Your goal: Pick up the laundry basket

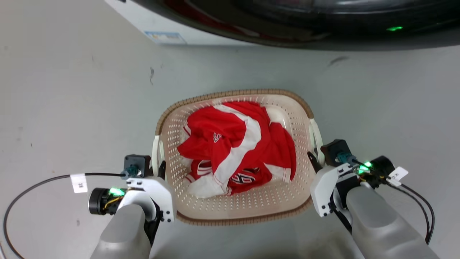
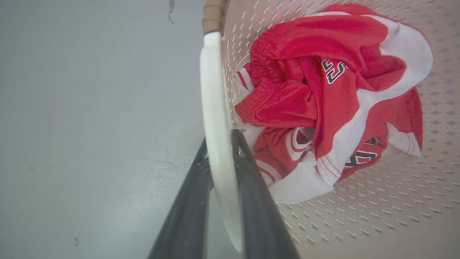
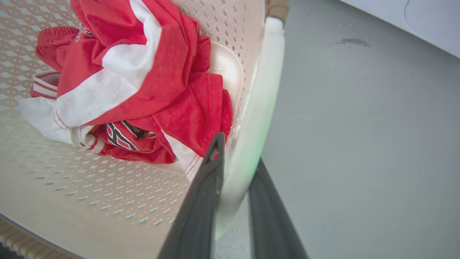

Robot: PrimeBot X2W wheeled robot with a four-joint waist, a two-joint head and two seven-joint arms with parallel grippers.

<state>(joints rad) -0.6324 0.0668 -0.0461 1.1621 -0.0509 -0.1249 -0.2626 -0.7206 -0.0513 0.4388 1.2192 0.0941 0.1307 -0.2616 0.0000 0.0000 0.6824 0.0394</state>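
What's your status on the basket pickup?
Left gripper closed on left handle, right gripper on right handle. Laundry basket holds red-white clothes. Washing machine ahead, apart.

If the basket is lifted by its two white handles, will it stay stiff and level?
Probably stiff: the basket is moulded plastic. Likely light, holding only a few clothes. The thin handles may flex or slip between the fingers.

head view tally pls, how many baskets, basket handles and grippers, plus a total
laundry basket: 1
handles (left handle, right handle): 2
grippers (left gripper, right gripper): 2
total: 5
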